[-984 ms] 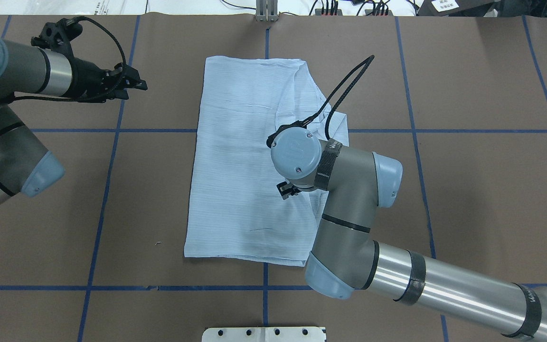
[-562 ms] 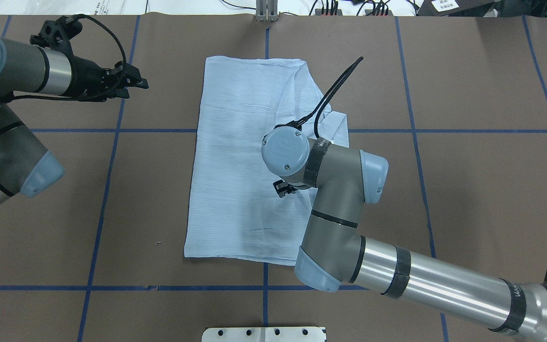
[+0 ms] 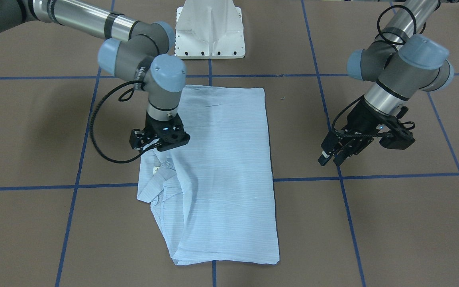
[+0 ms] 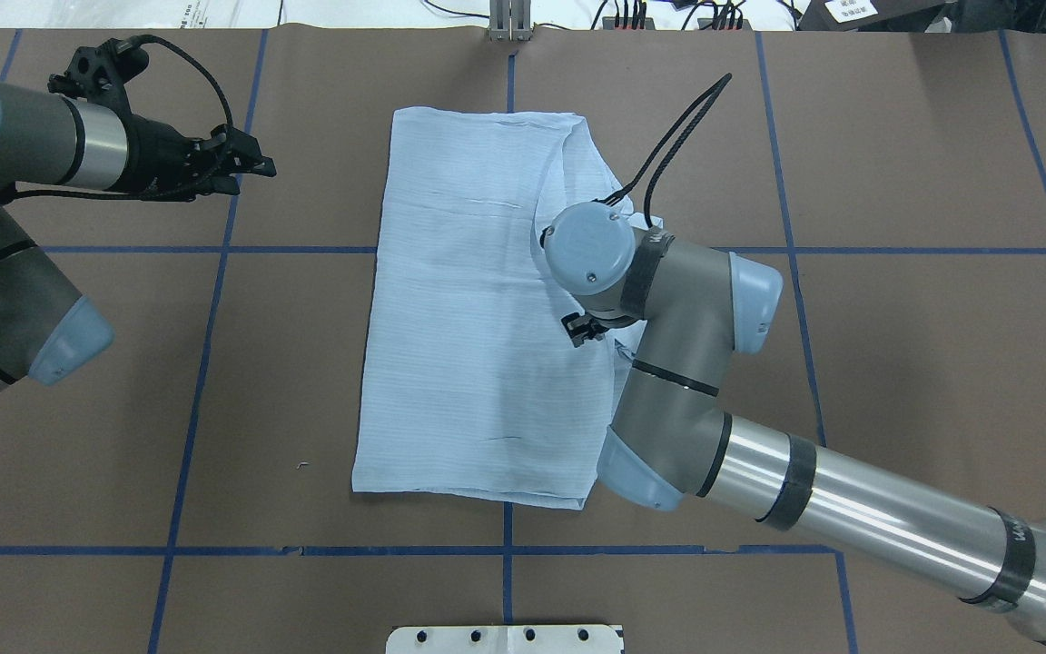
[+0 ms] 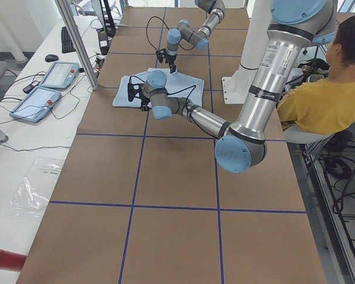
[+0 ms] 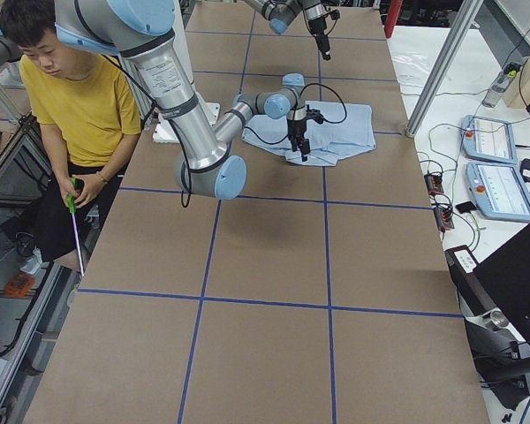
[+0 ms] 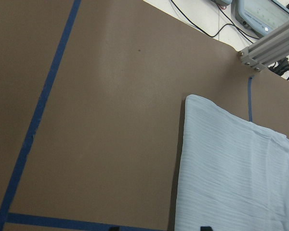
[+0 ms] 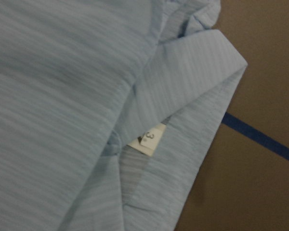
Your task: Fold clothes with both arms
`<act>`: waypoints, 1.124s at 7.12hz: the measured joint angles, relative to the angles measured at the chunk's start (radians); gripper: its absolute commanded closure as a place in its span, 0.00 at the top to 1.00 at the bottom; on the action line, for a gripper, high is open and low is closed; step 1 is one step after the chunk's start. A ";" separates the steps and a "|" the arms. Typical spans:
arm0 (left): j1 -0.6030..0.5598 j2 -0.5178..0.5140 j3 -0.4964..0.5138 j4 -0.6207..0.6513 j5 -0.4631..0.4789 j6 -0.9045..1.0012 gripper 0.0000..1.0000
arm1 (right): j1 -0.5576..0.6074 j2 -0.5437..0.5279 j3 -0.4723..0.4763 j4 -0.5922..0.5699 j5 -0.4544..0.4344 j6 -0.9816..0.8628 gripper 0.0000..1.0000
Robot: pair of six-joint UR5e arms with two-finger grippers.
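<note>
The light blue striped shirt (image 4: 459, 318) lies folded into a long rectangle on the brown table, its collar bunched at one long edge (image 3: 153, 187). My right gripper (image 3: 152, 148) hangs just above that collar edge and looks open, with nothing in it; from overhead only a tip (image 4: 582, 329) shows under the wrist. The right wrist view is filled by the collar (image 8: 197, 72) and the white neck label (image 8: 149, 139). Off the shirt's other side, my left gripper (image 3: 331, 159) is open and empty above bare table (image 4: 255, 165). The left wrist view catches a corner of the shirt (image 7: 231, 168).
The white pedestal base (image 3: 209, 36) stands at the robot's side of the table. Blue tape lines (image 4: 205, 363) grid the brown cover. A seated person in a yellow top (image 6: 79, 97) is beside the table, and control tablets (image 5: 47, 83) lie past the far edge.
My right wrist first slid a little toward the shirt's middle, then swung back out and farther away, over the collar edge. The shirt has not shifted. The left arm barely moved.
</note>
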 measured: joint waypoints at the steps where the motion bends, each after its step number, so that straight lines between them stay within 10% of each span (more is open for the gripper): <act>1: 0.000 0.000 -0.005 0.000 0.000 0.000 0.64 | 0.022 -0.036 0.060 0.010 0.052 0.028 1.00; 8: 0.003 -0.001 -0.019 0.002 0.004 0.000 0.64 | -0.234 -0.092 0.265 0.149 -0.063 1.577 0.98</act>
